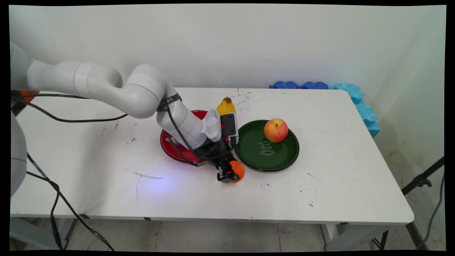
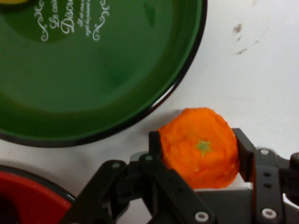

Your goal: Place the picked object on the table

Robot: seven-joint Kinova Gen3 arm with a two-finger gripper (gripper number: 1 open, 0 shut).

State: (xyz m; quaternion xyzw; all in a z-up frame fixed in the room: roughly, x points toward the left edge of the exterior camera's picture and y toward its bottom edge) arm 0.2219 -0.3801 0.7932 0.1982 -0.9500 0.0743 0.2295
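With its fingers clamped either side, end effector (image 1: 230, 173) grips orange (image 1: 236, 170), low centre frame, seemingly resting on worktop (image 1: 337, 185) beside green plate (image 1: 280, 158); apple (image 1: 276, 130) sits on it.

green plate (image 2: 93, 84), white script lettering, partly readable "Le co…", "Disc…"

wall (image 1: 249, 39): plain white, kinda scuffed, runs right behind the table
table (image 1: 320, 192): white top with a bunch of dark marks and scratches, pale legs underneath
foam pieces (image 1: 355, 96): blue wavy-edged ones, darker blue along the table's back edge, lighter blue down its right side against the wall
floor (image 1: 213, 236): light tiles, grubby in spots
stand (image 1: 421, 179): black leg or pole poking in at the right edge
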